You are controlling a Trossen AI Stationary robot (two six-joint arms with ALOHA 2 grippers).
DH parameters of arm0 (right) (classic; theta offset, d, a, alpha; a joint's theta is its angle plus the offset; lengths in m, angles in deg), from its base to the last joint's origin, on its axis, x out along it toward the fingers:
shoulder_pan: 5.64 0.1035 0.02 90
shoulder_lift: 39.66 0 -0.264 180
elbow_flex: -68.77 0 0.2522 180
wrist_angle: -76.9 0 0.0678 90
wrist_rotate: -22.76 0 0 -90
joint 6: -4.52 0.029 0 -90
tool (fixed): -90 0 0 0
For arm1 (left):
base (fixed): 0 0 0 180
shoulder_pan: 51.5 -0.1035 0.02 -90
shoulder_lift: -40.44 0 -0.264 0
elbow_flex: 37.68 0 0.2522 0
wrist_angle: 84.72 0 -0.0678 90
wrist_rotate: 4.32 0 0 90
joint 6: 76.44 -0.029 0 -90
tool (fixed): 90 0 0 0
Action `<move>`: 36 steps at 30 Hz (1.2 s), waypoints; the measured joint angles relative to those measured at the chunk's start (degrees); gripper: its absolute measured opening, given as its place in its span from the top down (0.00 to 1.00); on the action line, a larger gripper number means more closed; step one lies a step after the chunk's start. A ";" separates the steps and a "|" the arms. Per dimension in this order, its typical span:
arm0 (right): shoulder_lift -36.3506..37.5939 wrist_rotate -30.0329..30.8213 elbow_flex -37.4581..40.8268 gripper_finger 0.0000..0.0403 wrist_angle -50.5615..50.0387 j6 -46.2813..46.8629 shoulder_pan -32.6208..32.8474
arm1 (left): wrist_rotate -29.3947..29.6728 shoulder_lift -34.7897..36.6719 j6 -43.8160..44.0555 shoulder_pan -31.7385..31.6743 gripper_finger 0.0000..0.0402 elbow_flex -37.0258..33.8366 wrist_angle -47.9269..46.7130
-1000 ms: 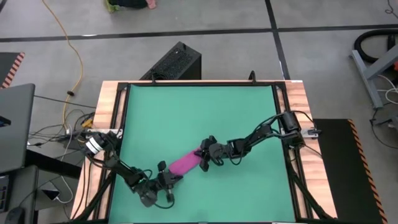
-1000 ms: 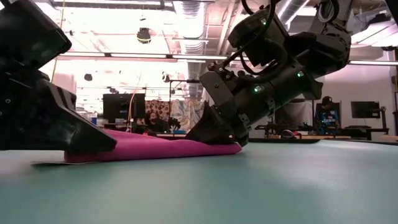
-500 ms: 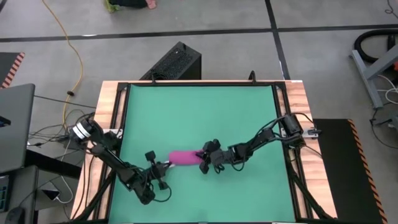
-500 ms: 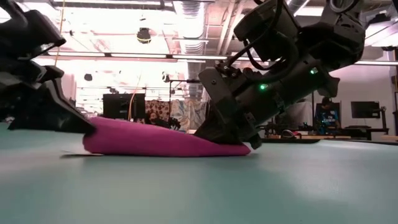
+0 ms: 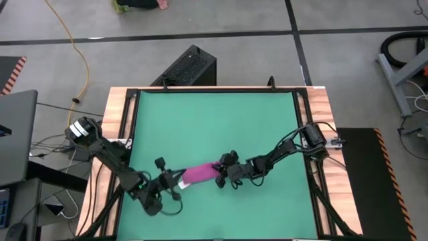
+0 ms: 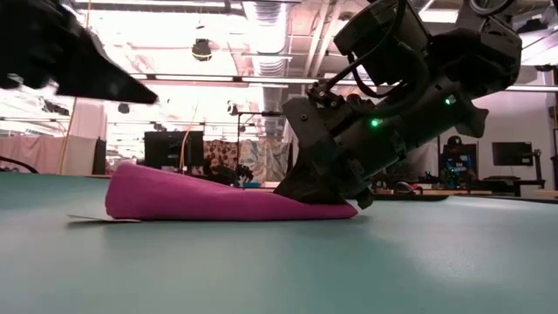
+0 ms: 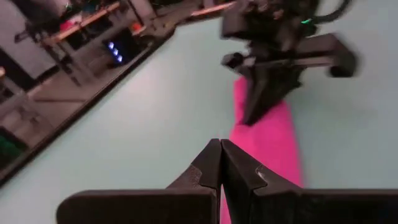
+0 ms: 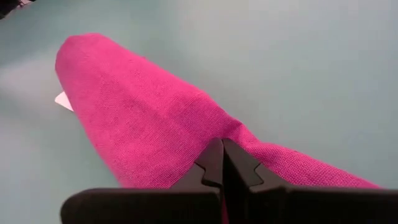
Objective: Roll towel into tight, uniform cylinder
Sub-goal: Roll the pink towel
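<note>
The magenta-pink towel (image 5: pixel 198 174) lies as a rolled strip on the green mat (image 5: pixel 214 120), its white tag (image 8: pixel 62 99) sticking out at its left end. My right gripper (image 5: pixel 219 175) is down on the towel's right end and shut on it. My left gripper (image 5: pixel 172 181) is shut and empty. In the low view it (image 6: pixel 144 94) hangs above and left of the towel's thick left end (image 6: pixel 122 192). In the left wrist view the towel (image 7: pixel 267 149) lies beyond its closed fingertips (image 7: pixel 221 149). My right gripper pinches the cloth at the towel's right end (image 8: pixel 233 134) between its two shut fingertips; creases run in toward them. The fingers slant down from the table's right side, along the roll. That end lies flattened on the mat (image 6: pixel 336 209), and the rest of the roll rests on the mat.
A black frame and wooden borders (image 5: pixel 317 107) surround the mat. There is bare mat far of the towel (image 5: pixel 214 127) and near it (image 5: pixel 221 214). Cables and a laptop lie off the table's left side (image 5: pixel 40 140).
My left gripper has come off the towel's left end, risen, and drawn back toward the table's left edge. The towel's left end has swung round on the mat and now looks rounder. Its right end has stayed under my right gripper.
</note>
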 joint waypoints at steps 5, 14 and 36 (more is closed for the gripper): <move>0.00 -0.02 0.02 0.95 0.05 -0.03 0.00 | -10.62 -1.85 -1.14 -4.69 1.00 -4.62 12.73; 0.00 -0.04 0.02 0.95 0.16 -1.45 -0.04 | -14.80 -9.01 -0.38 -3.27 1.00 -6.58 23.94; 5.95 21.53 0.17 0.95 3.27 -13.72 6.72 | -28.76 -14.48 2.26 -6.23 1.00 -6.23 15.87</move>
